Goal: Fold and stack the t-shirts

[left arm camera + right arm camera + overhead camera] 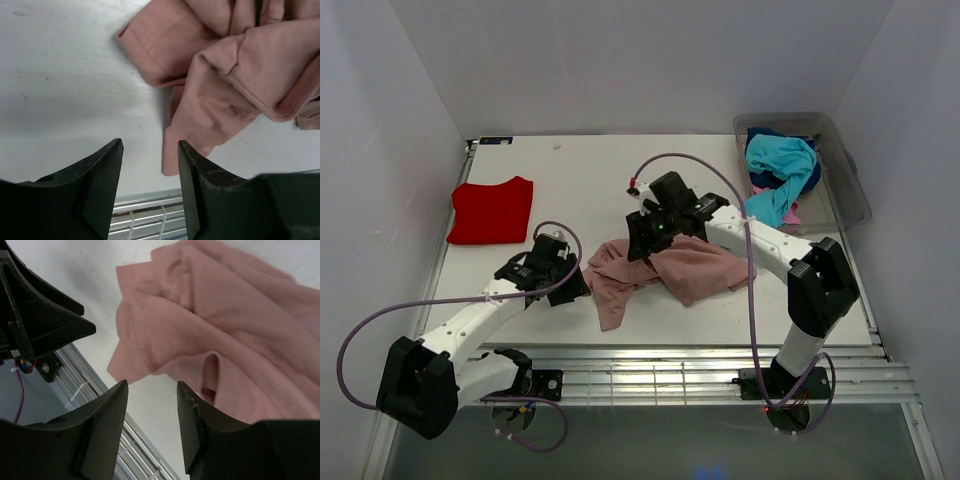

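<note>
- Nearest the lens, the left gripper [149,145] is seen with its jaws parted and nothing between them, just beside the left edge of the dusty-pink t-shirt [225,75].
- The right gripper [151,385] is likewise partly open and empty, held over the same shirt's left part.
- The dusty-pink t-shirt is crumpled at the near middle of the table [580,170], its long axis laid left to right, with one narrow flap pointed toward the near edge.
- No print or writing can be read on it.
- A red t-shirt [492,210] is laid folded flat at the far left, well apart.
- A turquoise t-shirt [780,165], a navy t-shirt [760,133] and a bright pink t-shirt [790,213] are heaped in the bin [850,190] at the far right.
</note>
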`<control>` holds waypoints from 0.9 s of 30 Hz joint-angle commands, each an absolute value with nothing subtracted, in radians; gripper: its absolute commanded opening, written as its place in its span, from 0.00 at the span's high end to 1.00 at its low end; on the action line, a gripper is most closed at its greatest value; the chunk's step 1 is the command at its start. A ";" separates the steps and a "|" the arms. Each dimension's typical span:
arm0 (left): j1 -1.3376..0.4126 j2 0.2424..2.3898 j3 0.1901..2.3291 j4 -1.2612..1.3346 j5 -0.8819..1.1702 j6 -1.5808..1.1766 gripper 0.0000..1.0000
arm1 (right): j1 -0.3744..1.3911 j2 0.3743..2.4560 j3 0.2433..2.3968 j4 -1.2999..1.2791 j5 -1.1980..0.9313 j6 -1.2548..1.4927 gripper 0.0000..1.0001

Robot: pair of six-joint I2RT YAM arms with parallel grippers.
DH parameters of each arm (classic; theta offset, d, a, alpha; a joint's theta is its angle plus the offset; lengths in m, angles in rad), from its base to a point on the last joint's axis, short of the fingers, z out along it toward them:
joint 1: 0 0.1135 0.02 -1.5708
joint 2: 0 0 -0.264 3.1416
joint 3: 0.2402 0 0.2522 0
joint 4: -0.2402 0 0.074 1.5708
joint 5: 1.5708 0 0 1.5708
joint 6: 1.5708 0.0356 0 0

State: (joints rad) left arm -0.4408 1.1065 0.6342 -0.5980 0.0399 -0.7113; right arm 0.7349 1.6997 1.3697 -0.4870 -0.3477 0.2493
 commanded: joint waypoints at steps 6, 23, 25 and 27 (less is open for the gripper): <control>-0.449 0.993 0.647 -0.693 -0.093 -0.796 0.41 | 0.850 1.770 1.443 -0.463 -0.414 0.204 0.50; -0.449 0.856 0.983 -0.753 -0.224 -0.815 0.36 | 1.086 1.953 1.486 -0.528 -0.279 0.206 0.53; -0.449 0.848 0.988 -0.765 -0.212 -0.813 0.35 | 1.091 1.963 1.479 -0.526 -0.269 0.213 0.53; -0.449 0.834 0.979 -0.772 -0.201 -0.811 0.35 | 1.100 1.973 1.447 -0.499 -0.259 0.221 0.53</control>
